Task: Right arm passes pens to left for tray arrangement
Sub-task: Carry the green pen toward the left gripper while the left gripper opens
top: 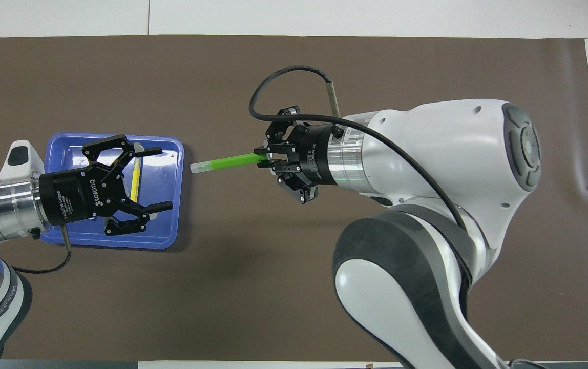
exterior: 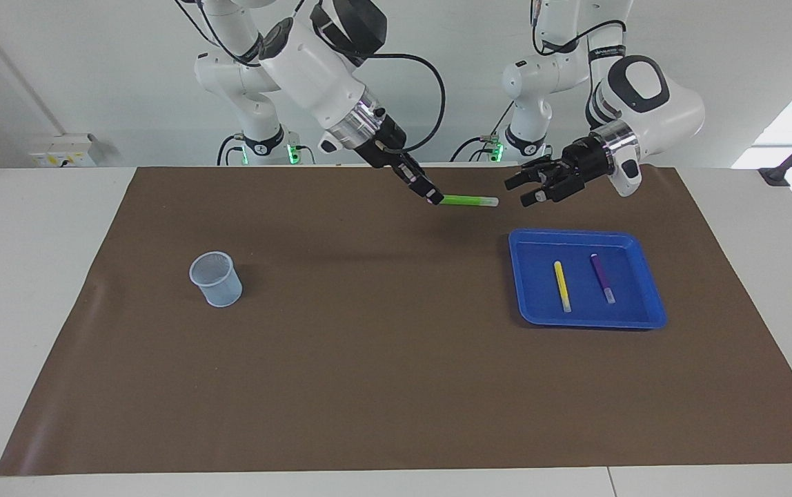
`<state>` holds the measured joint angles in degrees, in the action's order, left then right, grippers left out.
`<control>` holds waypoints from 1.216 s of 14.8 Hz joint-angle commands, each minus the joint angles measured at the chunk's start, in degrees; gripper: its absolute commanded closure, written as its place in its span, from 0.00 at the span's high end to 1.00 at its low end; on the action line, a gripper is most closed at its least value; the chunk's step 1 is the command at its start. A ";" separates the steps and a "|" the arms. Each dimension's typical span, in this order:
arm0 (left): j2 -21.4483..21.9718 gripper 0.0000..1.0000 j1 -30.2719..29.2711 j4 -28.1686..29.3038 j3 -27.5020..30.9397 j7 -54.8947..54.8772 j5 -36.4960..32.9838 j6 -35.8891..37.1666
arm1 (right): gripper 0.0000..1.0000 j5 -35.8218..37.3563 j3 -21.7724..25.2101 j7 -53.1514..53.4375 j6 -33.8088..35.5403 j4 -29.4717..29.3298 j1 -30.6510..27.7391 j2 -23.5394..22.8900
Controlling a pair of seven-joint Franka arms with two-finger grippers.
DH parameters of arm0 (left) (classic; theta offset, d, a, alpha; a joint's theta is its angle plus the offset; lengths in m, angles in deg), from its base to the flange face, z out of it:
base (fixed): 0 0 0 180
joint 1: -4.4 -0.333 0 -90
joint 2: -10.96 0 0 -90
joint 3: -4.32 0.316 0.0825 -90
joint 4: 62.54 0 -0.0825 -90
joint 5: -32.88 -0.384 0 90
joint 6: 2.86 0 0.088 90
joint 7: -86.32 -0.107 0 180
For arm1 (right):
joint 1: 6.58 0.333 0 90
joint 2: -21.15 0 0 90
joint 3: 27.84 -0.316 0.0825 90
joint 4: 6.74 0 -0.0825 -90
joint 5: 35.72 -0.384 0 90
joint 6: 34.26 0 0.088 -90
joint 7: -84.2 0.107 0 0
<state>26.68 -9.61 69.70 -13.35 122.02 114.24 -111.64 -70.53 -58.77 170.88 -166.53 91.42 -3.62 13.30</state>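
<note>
Green pen held out in mid-air
Right pincer point(exterior: 433, 198) clamps slim green marker pen point(exterior: 468, 201); left pincer point(exterior: 526, 191) gapes beside it, over shallow blue plastic tray point(exterior: 644, 276).

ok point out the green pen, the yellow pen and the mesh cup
green pen point(exterior: 468, 201), facing view, middle of its barrel
yellow pen point(exterior: 562, 286), facing view, middle of its barrel
mesh cup point(exterior: 216, 281), facing view, its side wall

White surface point(exterior: 37, 228) carries a brown mat point(exterior: 368, 359); on it a blue tray point(exterior: 652, 304), a mesh cup point(exterior: 216, 279) well apart from the tray.
</note>
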 commanded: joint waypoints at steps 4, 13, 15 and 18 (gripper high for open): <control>2.91 1.00 0.57 3.02 0.37 2.79 1.43 -0.29 | 0.00 0.19 -2.90 3.32 -2.99 -1.31 0.99 -2.61; 2.29 0.82 4.26 2.85 0.45 3.42 4.33 -7.59 | 0.00 1.51 -2.99 3.32 -3.08 -0.60 1.87 -2.52; 2.29 0.76 4.26 2.85 0.45 3.42 4.33 -7.51 | 0.00 1.59 -2.99 3.32 -3.08 -0.51 1.96 -2.52; 2.38 0.56 4.17 2.85 0.45 3.50 4.33 -7.16 | 0.00 1.86 -2.99 3.23 -3.08 -0.51 1.96 -2.52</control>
<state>27.46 -6.28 71.09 -13.37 124.68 117.45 -117.87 -70.09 -61.11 172.99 -168.81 90.97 -1.38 11.08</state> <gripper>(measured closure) 0.282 0.815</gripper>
